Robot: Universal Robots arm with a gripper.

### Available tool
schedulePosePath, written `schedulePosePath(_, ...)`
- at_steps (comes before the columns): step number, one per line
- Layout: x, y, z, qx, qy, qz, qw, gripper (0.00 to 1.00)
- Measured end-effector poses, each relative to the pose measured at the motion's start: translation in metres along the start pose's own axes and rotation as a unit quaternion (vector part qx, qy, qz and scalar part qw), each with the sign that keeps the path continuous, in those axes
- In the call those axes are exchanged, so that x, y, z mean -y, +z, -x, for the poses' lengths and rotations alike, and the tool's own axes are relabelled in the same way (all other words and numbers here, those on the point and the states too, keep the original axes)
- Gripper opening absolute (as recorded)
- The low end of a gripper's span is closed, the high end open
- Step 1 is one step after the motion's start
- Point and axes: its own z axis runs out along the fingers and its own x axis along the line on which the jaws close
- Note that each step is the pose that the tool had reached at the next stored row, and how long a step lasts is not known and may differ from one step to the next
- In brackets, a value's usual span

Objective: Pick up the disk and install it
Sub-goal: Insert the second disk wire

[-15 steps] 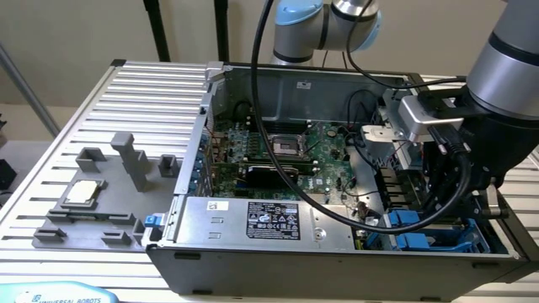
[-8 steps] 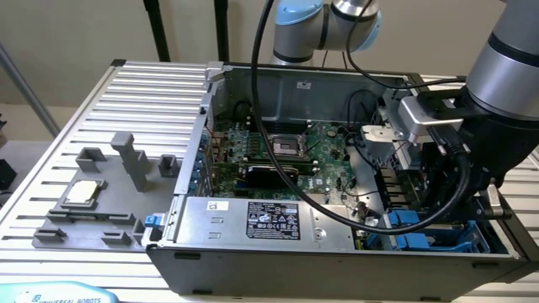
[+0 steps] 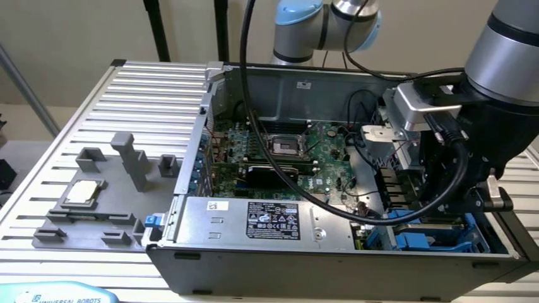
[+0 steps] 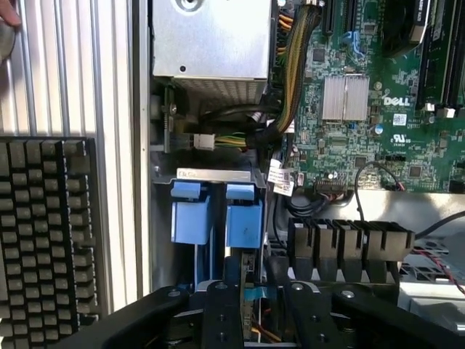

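Note:
My gripper (image 3: 442,218) reaches down into the front corner of the open computer case (image 3: 337,259), at the exterior view's right, over the drive bay. In the wrist view my gripper (image 4: 260,291) has its black fingers (image 4: 221,305) apart, with a thin blue edge showing in the gap. Just beyond the fingertips two blue carrier frames stand side by side in the bay. The disk (image 4: 243,214) in its blue carrier sits edge-on in the slot in line with the gripper, beside the other carrier (image 4: 192,211). The same blue carriers (image 3: 421,241) show in the exterior view.
The grey power-supply box (image 3: 252,221) lies along the case front, next to the bay. The motherboard (image 3: 278,151) and black cables (image 3: 396,208) crowd the case. A grey fixture with a silver CPU chip (image 3: 82,191) lies on the slatted table. A keyboard (image 4: 43,225) lies beside the case.

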Motion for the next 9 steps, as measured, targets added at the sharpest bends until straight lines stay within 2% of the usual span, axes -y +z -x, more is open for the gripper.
schedulePosePath(2, -0.0015, -0.0008, 0.0, 0.0008, 0.0, -0.0008, 1.0, 0.3)
schedulePosePath(9, -0.0016, -0.0009, -0.0001, 0.0007, 0.0, -0.0008, 1.0, 0.3)
